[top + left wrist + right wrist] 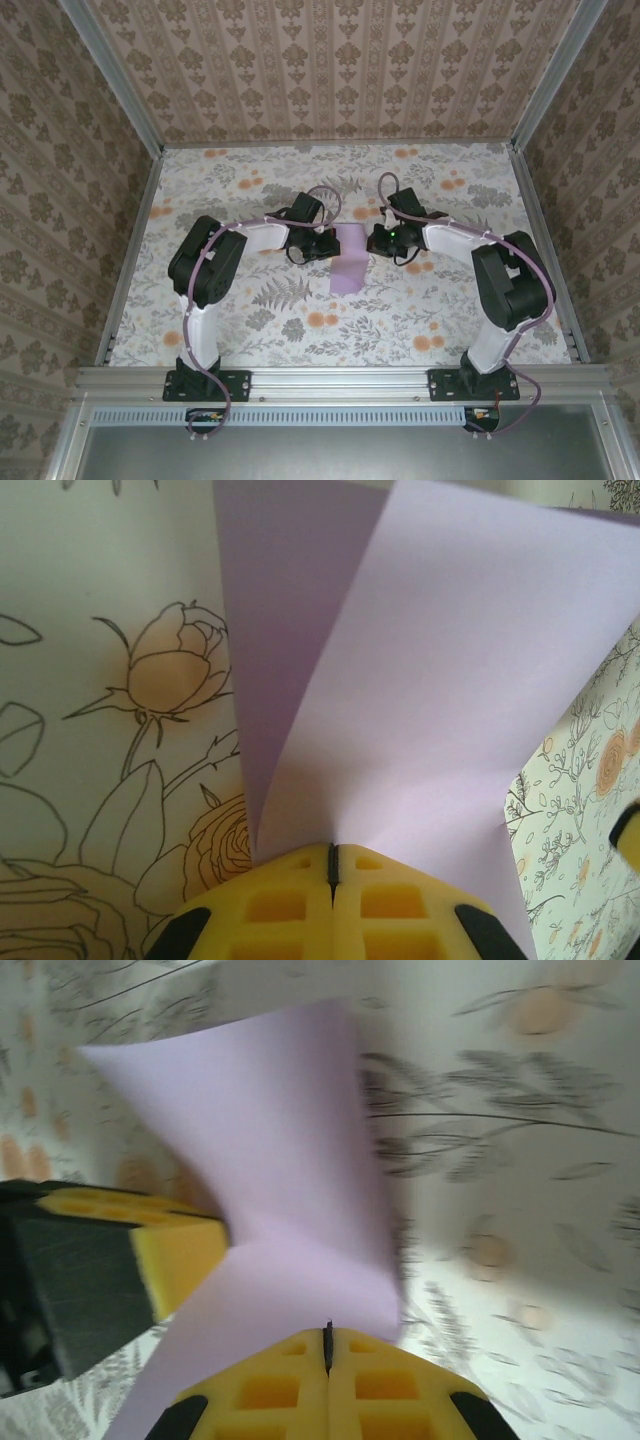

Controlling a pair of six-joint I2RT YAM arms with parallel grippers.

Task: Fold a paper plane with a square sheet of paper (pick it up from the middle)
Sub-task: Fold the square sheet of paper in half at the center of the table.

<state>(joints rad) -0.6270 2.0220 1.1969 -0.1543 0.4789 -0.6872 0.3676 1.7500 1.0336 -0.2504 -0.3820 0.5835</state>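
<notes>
Top external: square sheet of paper (349, 262) sits mid-frame on the floral tabletop (250, 190), showing as a narrow lilac strip running up and down the picture. Its upper end lies between the two hands; its lower end reaches down past them toward the bottom of the frame.

Left hand (328, 245) meets the strip's left edge, right hand (372, 240) just off its right edge. Only the left touches the paper; both are near its upper part, facing each other across it.

Left wrist: yellow fingers closed together at bottom centre, the paper's edge nipped in the seam between them. From the pinch the sheet fans upward in two panels, a darker one toward upper centre and a paler, wider one toward the upper right, with a crease between (sheet is buckled, not flat). Flower print shows at left and lower right.

Right wrist: fingers likewise pressed together at bottom centre, with the paper beyond their tips. The sheet narrows to a waist mid-frame, then spreads toward the upper left. The left hand's yellow pad and black body sit at the left edge of the frame, against that waist.

Cannot tell whether the lower end rests on the tabletop.
</notes>
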